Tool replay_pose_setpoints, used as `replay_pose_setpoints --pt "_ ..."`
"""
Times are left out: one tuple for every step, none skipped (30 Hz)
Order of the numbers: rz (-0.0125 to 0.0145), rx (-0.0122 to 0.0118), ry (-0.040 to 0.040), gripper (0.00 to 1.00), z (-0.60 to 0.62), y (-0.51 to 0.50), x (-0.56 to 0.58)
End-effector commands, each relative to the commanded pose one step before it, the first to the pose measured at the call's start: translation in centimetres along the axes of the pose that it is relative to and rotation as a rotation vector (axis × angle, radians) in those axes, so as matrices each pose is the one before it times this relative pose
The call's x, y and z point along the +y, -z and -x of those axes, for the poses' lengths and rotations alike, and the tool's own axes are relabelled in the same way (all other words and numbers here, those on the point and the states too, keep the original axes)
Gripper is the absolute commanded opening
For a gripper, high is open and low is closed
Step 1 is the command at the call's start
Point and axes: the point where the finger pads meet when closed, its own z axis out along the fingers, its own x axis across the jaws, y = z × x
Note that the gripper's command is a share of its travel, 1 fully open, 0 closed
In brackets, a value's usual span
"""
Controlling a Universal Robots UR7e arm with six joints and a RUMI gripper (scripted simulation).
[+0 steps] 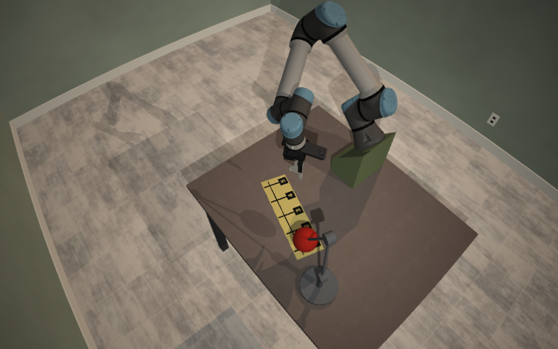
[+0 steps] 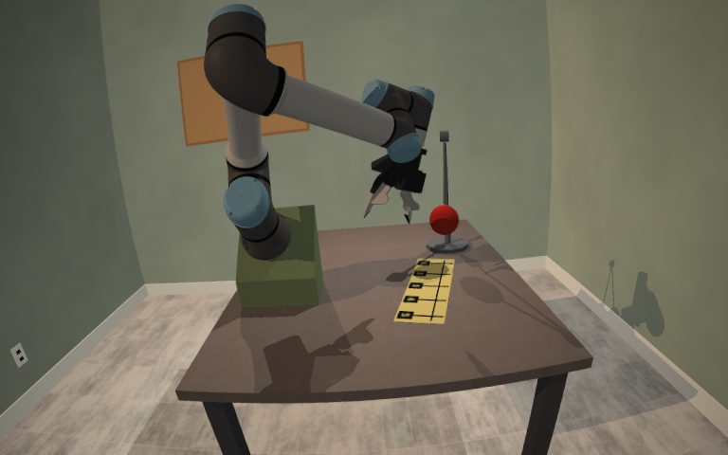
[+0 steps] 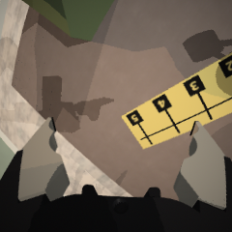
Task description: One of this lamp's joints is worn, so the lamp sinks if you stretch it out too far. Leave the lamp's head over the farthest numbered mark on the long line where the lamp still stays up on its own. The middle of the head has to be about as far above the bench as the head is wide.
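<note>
The gripper [image 1: 298, 171] hangs released, holding nothing, above the strip's far end near mark 5 [image 3: 134, 117]. The lamp's red head [image 1: 305, 240] sits over the near end. Approach step: next, descend toward the head and grasp it.
</note>
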Motion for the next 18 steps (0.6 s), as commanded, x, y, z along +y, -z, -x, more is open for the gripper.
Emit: replay_pose_setpoints --pt "0.02969 0.04739 0.08721 1.00 -0.912 0.468 -0.266" --pt "0.00620 0.00680 0.01439 1.00 -0.144 0.151 -0.086" --pt "0.00620 0.00680 0.01439 1.00 -0.146 0.150 -0.083" --pt "0.00620 0.00680 0.01439 1.00 -0.148 0.150 -0.080" --pt "0.00620 0.00680 0.01439 1.00 -0.150 0.149 -0.076" --pt "0.00620 0.00680 0.01439 1.00 -0.152 0.149 -0.073" --pt "0.00620 0.00680 0.01439 1.00 -0.154 0.148 -0.070" --pt "0.00620 0.00680 0.01439 1.00 -0.156 0.148 -0.067" --pt "0.00620 0.00680 0.01439 1.00 -0.158 0.147 -0.064" --pt "0.00620 0.00680 0.01439 1.00 -0.160 0.146 -0.061" --pt "0.00620 0.00680 0.01439 1.00 -0.162 0.145 -0.058" --pt "0.00620 0.00680 0.01439 1.00 -0.164 0.145 -0.054" --pt "0.00620 0.00680 0.01439 1.00 -0.166 0.144 -0.051" --pt "0.00620 0.00680 0.01439 1.00 -0.167 0.143 -0.048" --pt "0.00620 0.00680 0.01439 1.00 -0.169 0.142 -0.044" --pt "0.00620 0.00680 0.01439 1.00 -0.171 0.141 -0.041" --pt "0.00000 0.00000 0.00000 1.00 0.000 0.000 0.000" --pt "0.00000 0.00000 0.00000 1.00 0.000 0.000 0.000"
